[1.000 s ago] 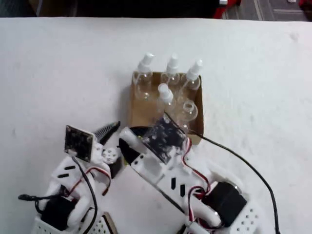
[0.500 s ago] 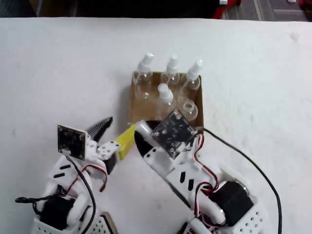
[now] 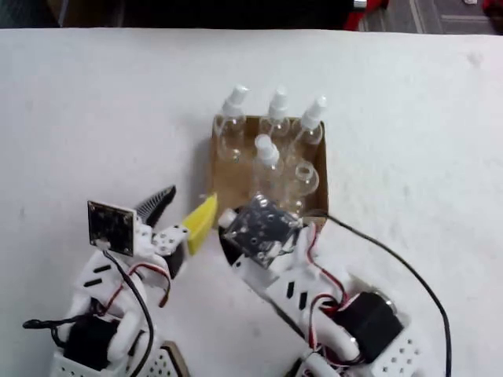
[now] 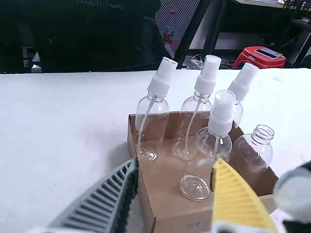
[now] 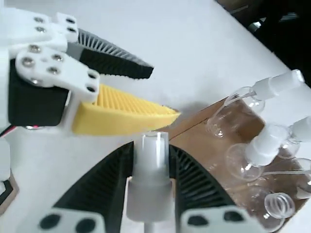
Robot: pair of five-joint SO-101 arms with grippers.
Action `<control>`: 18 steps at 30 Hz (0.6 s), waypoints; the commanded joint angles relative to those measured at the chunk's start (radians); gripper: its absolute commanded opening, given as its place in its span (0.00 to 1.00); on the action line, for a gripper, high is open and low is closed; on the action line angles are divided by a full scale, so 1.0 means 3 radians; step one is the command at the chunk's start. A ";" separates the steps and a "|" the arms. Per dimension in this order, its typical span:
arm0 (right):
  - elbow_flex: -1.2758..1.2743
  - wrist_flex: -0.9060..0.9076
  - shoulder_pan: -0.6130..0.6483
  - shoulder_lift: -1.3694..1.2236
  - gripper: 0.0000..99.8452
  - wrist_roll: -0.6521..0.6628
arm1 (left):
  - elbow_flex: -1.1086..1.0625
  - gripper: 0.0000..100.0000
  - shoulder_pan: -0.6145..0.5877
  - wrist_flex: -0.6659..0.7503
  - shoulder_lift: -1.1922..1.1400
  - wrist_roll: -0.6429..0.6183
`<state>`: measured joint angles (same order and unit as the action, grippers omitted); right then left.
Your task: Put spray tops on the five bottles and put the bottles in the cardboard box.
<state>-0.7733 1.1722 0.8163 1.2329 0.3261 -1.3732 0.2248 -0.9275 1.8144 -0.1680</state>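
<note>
Fifth spray top in hand, one bottle not capped yet.
My right gripper (image 5: 151, 145) pinches the spray top (image 5: 150, 187) just beside the cardboard box (image 3: 228, 182). My left gripper (image 4: 175, 165) hangs near it, jaws spread, holding nothing. All five bottles stand in the box, four capped, with the open bottle (image 4: 256, 150) at a near corner. Next, I judge: carry the top over that neck, line it up straight, press down. The left could steady the bottle.
</note>
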 commanded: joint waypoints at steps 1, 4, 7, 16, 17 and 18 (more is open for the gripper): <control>-0.0061 -0.0054 0.0192 -0.0018 0.01 0.0143 | 0.0036 0.23 0.0166 0.0072 0.0028 -0.0051; -0.0056 -0.0105 0.0202 -0.0018 0.01 0.0159 | 0.0026 0.23 0.0361 0.0031 0.0028 -0.0031; -0.0061 -0.0095 0.0207 -0.0018 0.01 0.0174 | 0.0026 0.23 0.0401 -0.0010 0.0028 -0.0031; -0.0199 -0.0187 0.0207 -0.0289 0.01 0.0189 | 0.0036 0.23 0.0396 -0.0005 0.0028 -0.0026; -0.0235 -0.0248 0.0207 -0.0381 0.01 0.0189 | 0.0041 0.23 0.0396 -0.0010 0.0028 -0.0026; -0.0261 -0.0320 0.0207 -0.0473 0.01 0.0189 | 0.0046 0.23 0.0407 -0.0015 0.0028 -0.0026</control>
<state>-0.8332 1.1600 0.8592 1.1899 0.3675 -1.3732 0.3107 -0.9275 1.8144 -0.1680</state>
